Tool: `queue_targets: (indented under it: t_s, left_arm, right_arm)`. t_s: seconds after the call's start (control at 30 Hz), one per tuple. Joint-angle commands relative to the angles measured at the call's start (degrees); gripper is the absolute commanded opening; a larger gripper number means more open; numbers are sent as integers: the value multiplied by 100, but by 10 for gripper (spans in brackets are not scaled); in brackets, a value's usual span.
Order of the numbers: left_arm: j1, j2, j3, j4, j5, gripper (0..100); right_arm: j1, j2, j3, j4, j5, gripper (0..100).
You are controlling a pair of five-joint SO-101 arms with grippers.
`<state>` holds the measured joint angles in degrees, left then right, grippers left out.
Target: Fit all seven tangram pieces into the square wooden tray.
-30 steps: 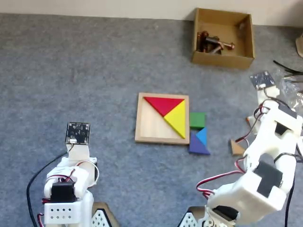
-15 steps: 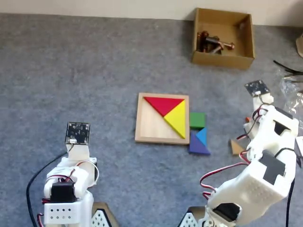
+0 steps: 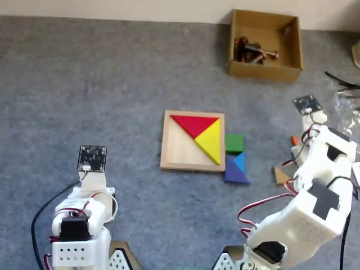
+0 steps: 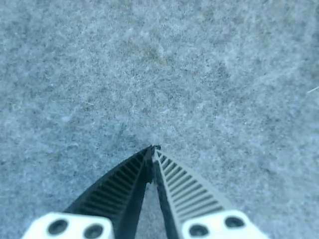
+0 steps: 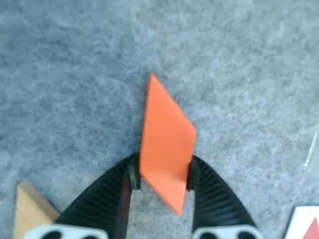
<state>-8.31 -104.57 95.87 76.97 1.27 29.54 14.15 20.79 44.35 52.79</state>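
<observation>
Right gripper clamps the flat orange parallelogram piece, well right of the square wooden tray; its arm hides most of the piece from above. Inside the tray lie a red triangle and a yellow triangle. The parallelogram's long axis runs straight out from the gripper

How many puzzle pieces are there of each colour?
red piece: 1
yellow piece: 1
green piece: 1
blue piece: 1
purple piece: 1
tan piece: 1
orange piece: 1
Total: 7
</observation>
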Motion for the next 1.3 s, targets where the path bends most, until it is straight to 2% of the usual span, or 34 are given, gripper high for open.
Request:
queue_targets:
  t_s: [0.0,0.3,0.43,0.57,0.8,1.03,1.27]
  left_arm:
    - [-57,-31,127,44,-26,7]
    - [-57,-31,127,44,-26,7]
    - [-57,-31,127,44,-26,7]
    - [-66,-31,127,44,-26,7]
    - [-66,-31,127,44,-26,7]
    - [-75,-31,127,44,-26,7]
    - [-75,-31,127,44,-26,7]
  right_arm:
    - [-22,40,-145,-127,70,3]
    - [-66,-92,-207,163,62,5]
    - [-259,-646,-233,796,62,5]
    - [-505,-1244,-207,936,53,5]
    - [-875,-1991,-189,1051,-1099,5]
    - [-2097,-2519,-233,2475,-1741,5]
    - [-3459,-2738,-189,2642,-2919,5]
